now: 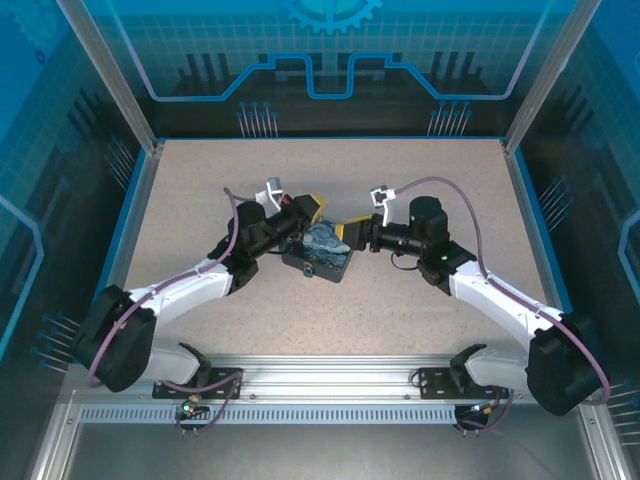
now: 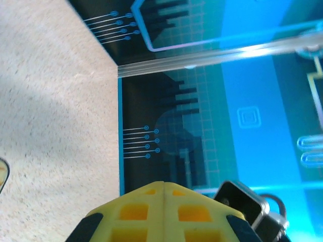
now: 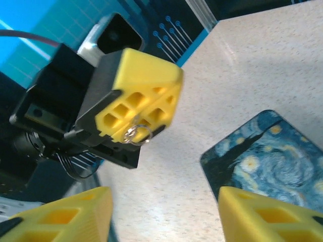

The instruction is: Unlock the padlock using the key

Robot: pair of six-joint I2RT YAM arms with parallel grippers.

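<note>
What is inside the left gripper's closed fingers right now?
A thin metal ring pokes out from between the left gripper's shut yellow fingers. Whatever it is attached to, possibly the key, is covered by the pads.

Bright, even light falls from above on the overhead view, which is sharp throughout; the arms cast only soft, short shadows on the table. The 2 wrist views blur the yellow fingers closest to the lens. Cyan glare washes out the wall in the left wrist view, and the table looks slightly soft.
</note>
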